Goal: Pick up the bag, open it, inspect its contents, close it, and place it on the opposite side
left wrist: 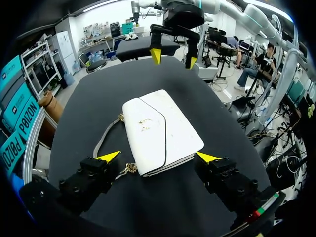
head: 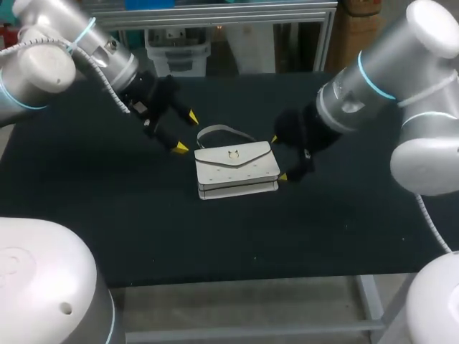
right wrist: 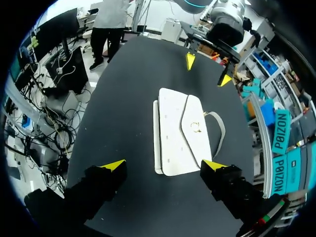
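Head view: closed bag [head: 237, 169] lies between wide, empty left pincer [head: 186, 132] and right pincer [head: 278, 158]. They likely flank it ready for pickup.

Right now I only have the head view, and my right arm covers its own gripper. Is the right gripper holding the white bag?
Observer: No. The right wrist view shows the right gripper open. The near end of the white bag sits between its tips, with a clear gap on one side.
Operator: And the left one?
Observer: The left gripper is also open. It straddles the bag's other end without clamping it.
Operator: Anything near it I should watch?
Observer: A gold chain joining the strap to the bag lies close beside the left gripper, on the strap side.
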Tool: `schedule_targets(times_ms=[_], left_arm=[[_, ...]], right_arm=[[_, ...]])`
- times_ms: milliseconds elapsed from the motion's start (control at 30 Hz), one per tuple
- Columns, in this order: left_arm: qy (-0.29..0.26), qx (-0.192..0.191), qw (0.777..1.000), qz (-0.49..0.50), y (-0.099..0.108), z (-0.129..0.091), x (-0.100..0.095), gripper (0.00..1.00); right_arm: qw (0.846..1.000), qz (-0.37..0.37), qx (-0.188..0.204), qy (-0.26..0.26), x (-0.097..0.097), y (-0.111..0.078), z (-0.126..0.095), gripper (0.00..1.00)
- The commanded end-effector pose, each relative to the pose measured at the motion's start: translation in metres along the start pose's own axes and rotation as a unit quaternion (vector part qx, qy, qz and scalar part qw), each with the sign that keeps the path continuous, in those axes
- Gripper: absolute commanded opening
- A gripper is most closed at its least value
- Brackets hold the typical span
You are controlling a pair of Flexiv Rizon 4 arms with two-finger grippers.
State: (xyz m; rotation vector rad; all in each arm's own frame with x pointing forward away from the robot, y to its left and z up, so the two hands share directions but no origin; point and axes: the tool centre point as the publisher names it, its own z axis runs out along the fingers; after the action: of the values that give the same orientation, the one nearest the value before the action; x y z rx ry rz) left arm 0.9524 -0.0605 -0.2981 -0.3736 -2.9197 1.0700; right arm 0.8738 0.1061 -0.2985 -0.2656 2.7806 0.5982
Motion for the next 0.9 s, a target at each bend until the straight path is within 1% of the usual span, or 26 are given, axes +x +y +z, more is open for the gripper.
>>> schedule_targets(times_ms=[33,100,133,200,233,267,300,367,433,467,533,567,600,633,667,733,767,833,900], left_arm=[[-0.001,0.004,1.0,0.005,0.004,0.006,0.004,1.0],[0.001,0.002,1.0,0.009,0.003,0.008,0.004,1.0],[0.001,-0.002,1.0,0.009,0.003,0.008,0.004,1.0],[-0.002,-0.004,1.0,0.012,0.003,0.009,0.003,1.0],[-0.004,-0.003,1.0,0.012,0.003,0.009,0.002,1.0],[-0.008,-0.002,1.0,0.013,0.004,0.009,0.002,1.0],[-0.009,-0.002,1.0,0.013,0.004,0.009,0.002,1.0],[-0.011,0.0,1.0,0.013,0.006,0.01,0.002,1.0],[-0.013,0.005,1.0,0.012,0.008,0.01,0.001,1.0],[-0.013,0.007,1.0,0.011,0.009,0.01,0.001,1.0],[-0.013,0.009,1.0,0.01,0.01,0.01,0.001,1.0],[-0.012,0.009,1.0,0.009,0.011,0.011,0.0,1.0],[-0.011,0.009,1.0,0.008,0.012,0.011,0.0,1.0],[-0.01,0.011,1.0,0.007,0.013,0.011,0.0,1.0],[-0.009,0.011,1.0,0.007,0.013,0.01,0.0,1.0],[-0.009,0.012,1.0,0.007,0.015,0.01,0.0,1.0],[-0.009,0.012,1.0,0.007,0.015,0.009,0.0,1.0],[-0.008,0.013,1.0,0.006,0.016,0.008,0.0,1.0],[-0.006,0.013,1.0,0.007,0.017,0.009,0.001,1.0]], right_arm=[[0.994,-0.063,0.024,-0.083,0.014,0.002,0.022,1.0],[0.993,-0.077,0.04,-0.086,0.014,0.002,0.025,1.0],[0.992,-0.077,0.054,-0.087,0.015,0.003,0.026,1.0],[0.99,-0.085,0.063,-0.089,0.015,0.003,0.027,1.0],[0.989,-0.084,0.077,-0.092,0.015,0.003,0.029,1.0],[0.989,-0.084,0.081,-0.094,0.016,0.003,0.03,1.0],[0.989,-0.084,0.076,-0.099,0.017,0.003,0.031,1.0],[0.986,-0.075,0.104,-0.109,0.018,0.003,0.036,1.0],[0.985,-0.062,0.112,-0.118,0.02,0.003,0.043,1.0],[0.983,-0.058,0.122,-0.122,0.021,0.003,0.046,1.0],[0.984,-0.054,0.115,-0.127,0.022,0.002,0.049,1.0],[0.982,-0.05,0.126,-0.129,0.022,0.0,0.051,1.0],[0.983,-0.05,0.123,-0.13,0.021,0.0,0.052,0.99],[0.983,-0.05,0.12,-0.131,0.021,-0.001,0.053,0.94],[0.981,-0.047,0.132,-0.134,0.02,-0.002,0.055,0.91],[0.981,-0.048,0.134,-0.135,0.018,-0.003,0.057,0.74],[0.979,-0.048,0.143,-0.137,0.017,-0.004,0.058,0.7],[0.978,-0.049,0.147,-0.138,0.013,-0.006,0.061,0.64],[0.976,-0.052,0.157,-0.139,0.01,-0.008,0.063,0.61]])
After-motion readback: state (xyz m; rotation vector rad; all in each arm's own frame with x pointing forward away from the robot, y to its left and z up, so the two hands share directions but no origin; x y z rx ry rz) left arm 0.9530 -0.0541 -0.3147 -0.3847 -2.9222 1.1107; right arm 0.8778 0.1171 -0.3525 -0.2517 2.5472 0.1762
